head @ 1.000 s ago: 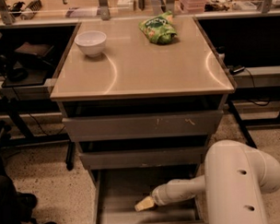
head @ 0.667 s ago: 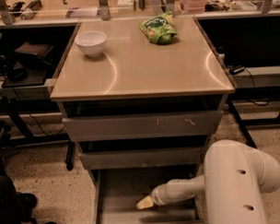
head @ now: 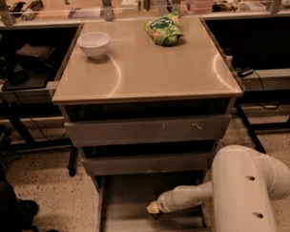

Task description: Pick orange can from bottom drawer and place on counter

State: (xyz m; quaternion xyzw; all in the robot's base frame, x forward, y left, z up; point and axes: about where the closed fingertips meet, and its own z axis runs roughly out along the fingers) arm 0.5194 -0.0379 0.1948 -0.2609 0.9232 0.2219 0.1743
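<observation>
The bottom drawer point(head: 124, 204) is pulled open below the two upper grey drawers and shows its flat grey floor. My gripper point(head: 152, 208) reaches in from the right on the white arm point(head: 186, 196), its pale tip low over the middle of the drawer floor. A small dark brownish shape sits right at the tip. I cannot tell whether it is the orange can, which is otherwise hidden. The beige counter point(head: 148, 70) tops the cabinet.
A white bowl point(head: 94, 44) stands at the counter's back left and a green snack bag point(head: 164, 30) at its back middle. The arm's bulky white housing point(head: 248, 190) fills the lower right. Dark desks and cables flank the cabinet. A person's shoes point(head: 20, 222) are at the lower left.
The gripper tip has barely shifted inside the bottom drawer. Nothing else has moved.
</observation>
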